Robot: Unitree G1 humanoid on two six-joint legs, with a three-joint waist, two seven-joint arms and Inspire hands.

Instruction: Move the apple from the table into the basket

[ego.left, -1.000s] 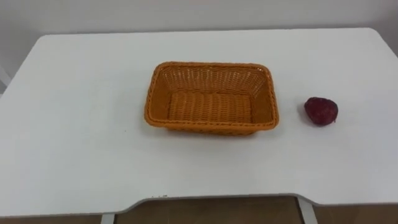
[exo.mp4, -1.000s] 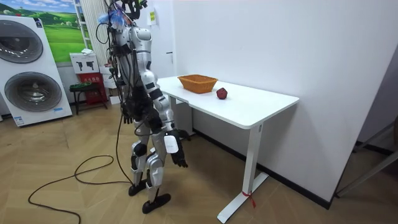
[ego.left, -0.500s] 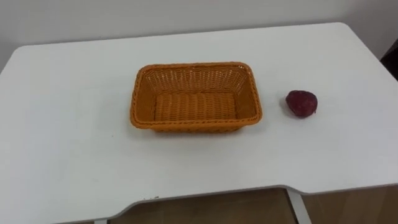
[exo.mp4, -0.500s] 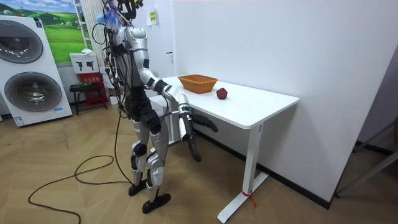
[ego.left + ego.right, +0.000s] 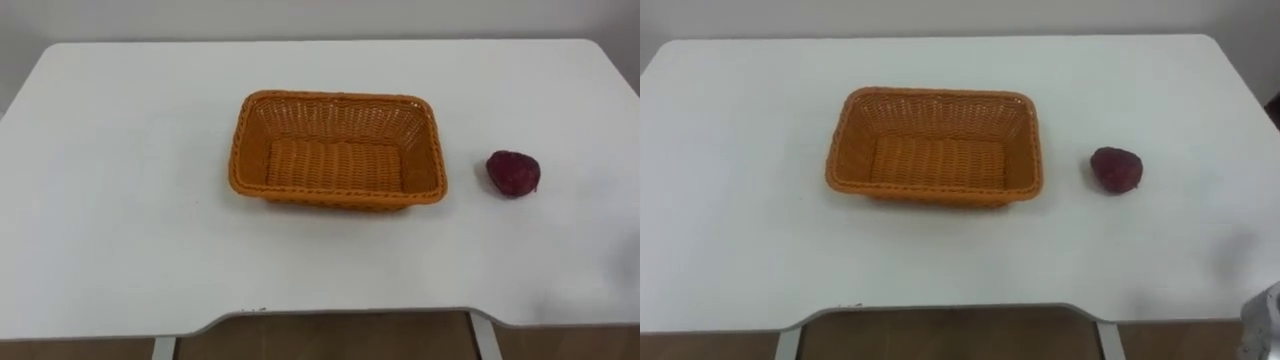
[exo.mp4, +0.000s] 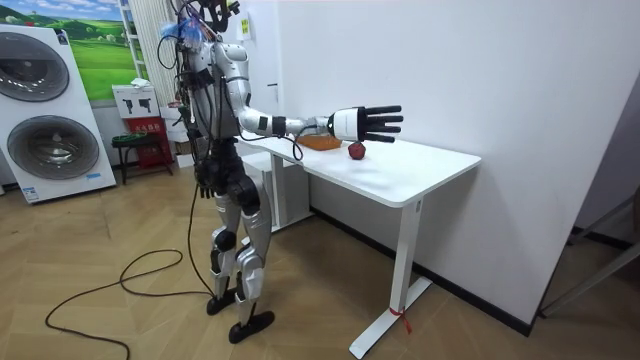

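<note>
Room view: the robot stands upright at the edge of the white table (image 6: 420,170), on the room view's left. Its right arm is stretched out level over the tabletop. The right hand (image 6: 362,122) is fully open, fingers straight and spread, and it holds nothing. It hangs in the air clear of the surface. The left hand (image 6: 203,186) hangs low beside the hip.

Eye views: the apple (image 5: 513,173), dark red, lies on the bare tabletop. It sits off the short end of the orange wicker basket (image 5: 240,150) on the robot's right, near it but not touching. The basket is empty, and its long axis runs across the robot from left to right. The apple is roughly round and shows no grasp axis of note.

Governing relation: the apple lies below the raised right hand. In the room view it sits just under the hand, about level with the base of the fingers. Depth between hand and apple cannot be settled from that angle.

Judgement: the right hand is by far the nearer. The pick is not yet made. The next move calls for a descent onto the apple, then a short carry toward the robot's left into the basket.
</note>
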